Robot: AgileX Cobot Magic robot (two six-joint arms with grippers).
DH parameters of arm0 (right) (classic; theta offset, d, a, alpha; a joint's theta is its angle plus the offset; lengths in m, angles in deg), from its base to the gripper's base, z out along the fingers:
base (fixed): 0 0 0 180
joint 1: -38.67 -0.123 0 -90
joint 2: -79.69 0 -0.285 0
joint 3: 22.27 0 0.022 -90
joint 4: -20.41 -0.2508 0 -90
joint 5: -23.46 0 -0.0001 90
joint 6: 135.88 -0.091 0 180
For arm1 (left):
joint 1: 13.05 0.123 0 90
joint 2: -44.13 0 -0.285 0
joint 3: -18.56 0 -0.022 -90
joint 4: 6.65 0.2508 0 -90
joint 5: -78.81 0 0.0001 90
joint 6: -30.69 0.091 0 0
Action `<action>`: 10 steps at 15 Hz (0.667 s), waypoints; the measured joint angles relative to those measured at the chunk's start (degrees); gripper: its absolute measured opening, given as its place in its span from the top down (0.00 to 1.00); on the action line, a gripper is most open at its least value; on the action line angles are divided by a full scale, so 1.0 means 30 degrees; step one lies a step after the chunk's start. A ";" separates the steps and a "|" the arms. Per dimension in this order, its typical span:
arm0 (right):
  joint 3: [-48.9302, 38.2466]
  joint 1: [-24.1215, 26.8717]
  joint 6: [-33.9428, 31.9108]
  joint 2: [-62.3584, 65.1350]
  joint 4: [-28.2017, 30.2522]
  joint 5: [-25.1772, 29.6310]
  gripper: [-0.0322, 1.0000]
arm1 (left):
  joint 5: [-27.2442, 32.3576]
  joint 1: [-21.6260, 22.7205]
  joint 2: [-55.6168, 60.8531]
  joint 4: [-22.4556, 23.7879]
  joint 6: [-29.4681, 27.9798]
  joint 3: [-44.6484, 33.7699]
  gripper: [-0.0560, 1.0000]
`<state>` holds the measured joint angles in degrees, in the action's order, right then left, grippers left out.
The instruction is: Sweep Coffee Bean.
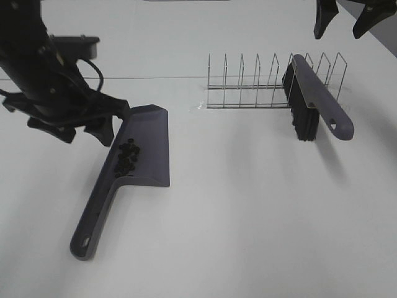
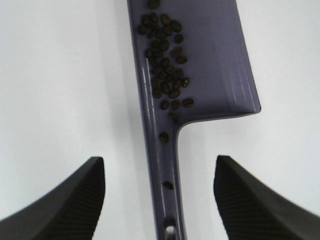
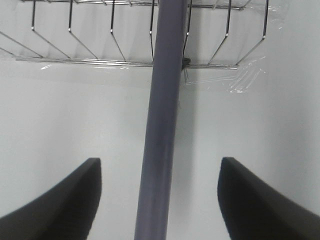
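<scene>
From the high camera: the purple dustpan [image 1: 144, 146] lies flat on the white table [image 1: 248, 217], handle pointing toward the near edge. The coffee beans [image 1: 127, 158] sit in a small dark cluster inside the pan, along its left wall near where the handle starts. The left gripper [image 1: 87, 133] hangs just beside the pan's left edge, fingers spread, nothing between them. Further back there's a wire rack [image 1: 267, 84] with the purple brush [image 1: 316, 96] leaning in it, black bristles facing down (handle sticking out toward the front right). The right gripper [image 1: 348, 22] is up at the top right corner, well apart from the brush, and its two fingers look parted with nothing in them.

Left wrist camera: looking straight down on the dustpan [image 2: 220, 55], and the beans [image 2: 165, 60] are bunched against one wall of the pan, with a few stragglers trailing into the handle channel. Both fingers [image 2: 65, 200] are wide apart, one on each side of the handle, not touching it.

Right wrist camera: the brush [image 3: 162, 125] handle runs right between the two dark fingers [image 3: 260, 200], which stand wide open and clear of it. The rack [image 3: 100, 50] shows behind, with some clear tape holding its base wire to the table.
</scene>
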<state>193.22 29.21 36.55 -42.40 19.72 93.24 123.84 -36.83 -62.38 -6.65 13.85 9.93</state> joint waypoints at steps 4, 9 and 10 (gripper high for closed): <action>-0.4221 0.0000 0.0649 0.3552 -0.0229 -0.0019 0.36 | 0.3705 0.0000 0.4278 0.1241 0.0000 -0.0019 0.37; -1.2051 0.0000 0.1356 0.9397 -0.0229 -0.0019 0.36 | 0.7009 0.0000 0.9607 0.1585 0.0000 -0.0420 0.37; -1.2701 0.0000 0.1451 0.9874 -0.0229 -0.0019 0.36 | 0.7277 0.0000 1.0581 0.1585 0.0000 -0.0974 0.37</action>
<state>155.12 29.21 40.91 -12.78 19.04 93.19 145.67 -36.83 -30.64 -1.89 13.85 7.00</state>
